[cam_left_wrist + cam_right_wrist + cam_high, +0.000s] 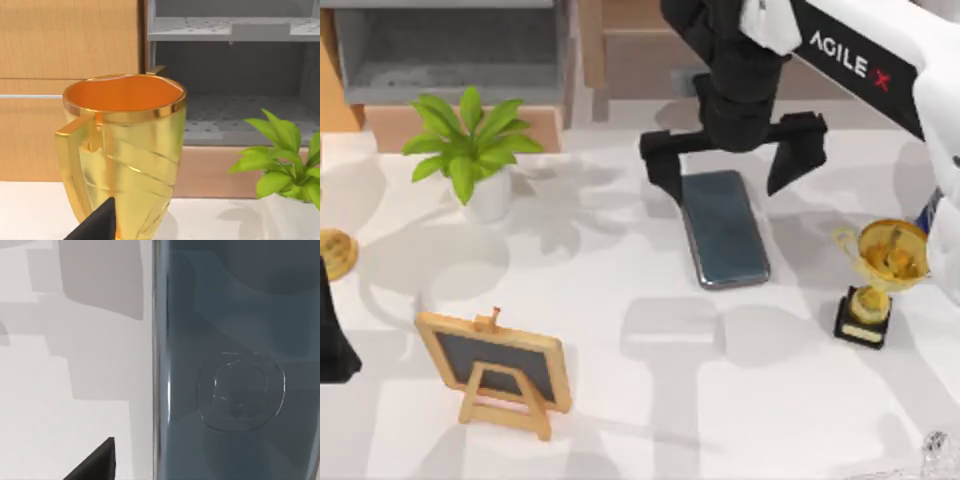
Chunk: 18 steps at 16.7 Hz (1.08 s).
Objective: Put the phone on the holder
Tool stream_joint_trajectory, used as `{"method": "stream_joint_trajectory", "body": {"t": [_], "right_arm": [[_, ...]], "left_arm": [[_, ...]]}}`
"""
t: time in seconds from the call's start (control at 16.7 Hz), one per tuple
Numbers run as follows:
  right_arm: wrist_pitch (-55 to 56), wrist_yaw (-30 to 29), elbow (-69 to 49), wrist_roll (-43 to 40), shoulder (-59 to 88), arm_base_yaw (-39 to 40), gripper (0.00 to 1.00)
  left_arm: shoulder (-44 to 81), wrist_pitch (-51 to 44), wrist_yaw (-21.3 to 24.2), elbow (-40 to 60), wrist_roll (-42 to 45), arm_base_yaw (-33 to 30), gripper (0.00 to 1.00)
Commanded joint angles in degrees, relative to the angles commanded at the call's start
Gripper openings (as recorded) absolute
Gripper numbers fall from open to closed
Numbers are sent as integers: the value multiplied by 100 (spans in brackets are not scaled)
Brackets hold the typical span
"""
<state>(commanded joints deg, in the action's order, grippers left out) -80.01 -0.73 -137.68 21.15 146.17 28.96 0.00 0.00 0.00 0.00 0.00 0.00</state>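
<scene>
The phone (725,228) lies flat on the white table, right of centre, a glossy dark grey-blue slab with a silvery edge. It reaches across most of the right wrist view (235,365). My right gripper (726,183) hangs open over the phone's far end, one black finger on each side of it and nothing held. One of its fingertips (97,462) shows beside the phone's long edge. The holder (500,370) is a small wooden easel stand with a dark panel, at the front left. My left arm (332,340) is parked at the left edge.
A gold trophy (880,280) on a black base stands just right of the phone. A potted plant (470,150) is at the back left. A gold cup (122,150) stands close in front of the left wrist camera, by the left edge (335,252). Shelves run behind the table.
</scene>
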Motion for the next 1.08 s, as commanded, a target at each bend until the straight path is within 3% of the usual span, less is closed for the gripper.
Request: {"method": "stream_joint_trajectory", "body": {"t": [0.48, 0.78, 1.08], "right_arm": [[1395, -7, 1235, 2, 146, -16, 100], [1552, -7, 1376, 2, 166, -17, 100], [1552, -7, 1376, 2, 166, -17, 62]], "left_arm": [[0, 0, 0, 0, 0, 0, 100], [0, 0, 0, 0, 0, 0, 100], [0, 0, 0, 0, 0, 0, 100]]}}
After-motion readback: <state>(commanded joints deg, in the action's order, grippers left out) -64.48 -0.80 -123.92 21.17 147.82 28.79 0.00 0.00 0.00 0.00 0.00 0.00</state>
